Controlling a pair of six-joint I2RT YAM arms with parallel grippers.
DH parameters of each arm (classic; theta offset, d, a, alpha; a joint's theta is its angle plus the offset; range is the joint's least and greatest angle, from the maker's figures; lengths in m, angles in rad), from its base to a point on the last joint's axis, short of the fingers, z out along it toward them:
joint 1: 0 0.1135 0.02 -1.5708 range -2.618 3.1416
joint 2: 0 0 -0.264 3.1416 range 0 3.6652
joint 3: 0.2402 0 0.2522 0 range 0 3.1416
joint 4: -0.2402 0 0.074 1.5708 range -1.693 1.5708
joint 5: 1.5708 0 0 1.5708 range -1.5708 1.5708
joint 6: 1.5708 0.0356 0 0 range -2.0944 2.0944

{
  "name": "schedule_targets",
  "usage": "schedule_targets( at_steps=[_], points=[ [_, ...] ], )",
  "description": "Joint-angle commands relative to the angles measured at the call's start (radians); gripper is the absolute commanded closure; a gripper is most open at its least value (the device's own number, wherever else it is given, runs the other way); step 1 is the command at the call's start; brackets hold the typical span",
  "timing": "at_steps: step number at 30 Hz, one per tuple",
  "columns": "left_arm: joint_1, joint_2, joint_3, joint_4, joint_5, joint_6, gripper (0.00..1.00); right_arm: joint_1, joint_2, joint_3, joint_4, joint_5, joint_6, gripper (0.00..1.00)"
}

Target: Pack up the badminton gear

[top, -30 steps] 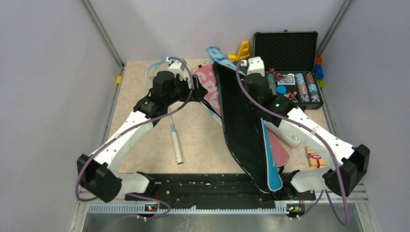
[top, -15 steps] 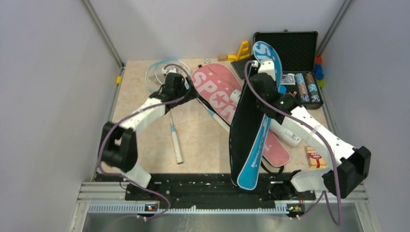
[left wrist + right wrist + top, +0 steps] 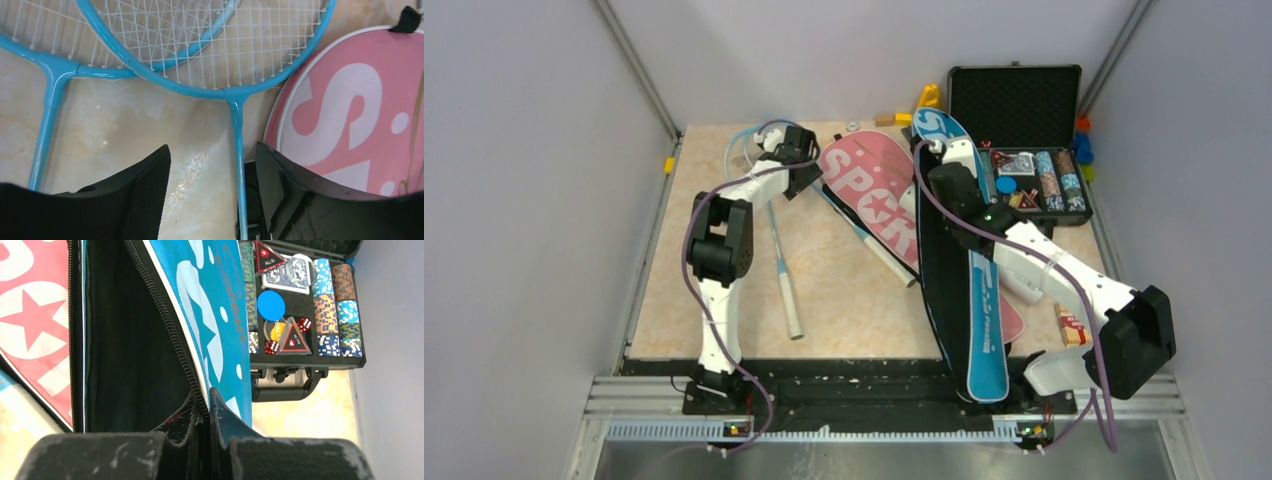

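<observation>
1. Left arm (image 3: 721, 312): white shell links, black joint housings.
2. Right arm (image 3: 1064, 272): same scheme, with white links, a blocky black elbow joint and a black wrist section.
3. A purple cable (image 3: 690, 215) ran outside the shells along each arm.
4. A small green light (image 3: 990, 213) glowed on the right arm's black section.
5. Left gripper (image 3: 212, 152): broad, wedge-shaped matte black fingers (image 3: 145, 190) with a fine woven texture on the inner faces.
6. Right gripper (image 3: 204, 407): black fingers scuffed with pale scratches. The body behind looked dark grey and worn, possibly just blur.
7. White caps sat at both wrists in the top view.
</observation>
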Motion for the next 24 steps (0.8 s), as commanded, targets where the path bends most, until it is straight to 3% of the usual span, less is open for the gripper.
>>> schedule_targets(
  at_steps=[1, 7, 12, 19, 24],
  points=[
    [-0.004, 0.058, 0.062, -0.054, -0.052, -0.077, 0.34, -0.009, -0.035, -0.013, 0.067, 0.007, 0.002, 1.00],
    [-0.005, 0.137, 0.114, -0.016, -0.009, -0.073, 0.36, -0.008, -0.046, -0.028, 0.075, 0.008, 0.004, 1.00],
    [-0.011, 0.175, 0.154, -0.010, 0.039, -0.071, 0.45, -0.009, -0.044, -0.041, 0.091, 0.008, 0.002, 1.00],
    [-0.060, 0.248, 0.327, -0.246, -0.104, -0.007, 0.52, -0.009, -0.062, -0.064, 0.125, 0.009, 0.003, 1.00],
    [-0.061, 0.306, 0.378, -0.426, -0.110, 0.004, 0.66, -0.009, -0.097, -0.095, 0.159, 0.002, 0.000, 1.00]
  ],
)
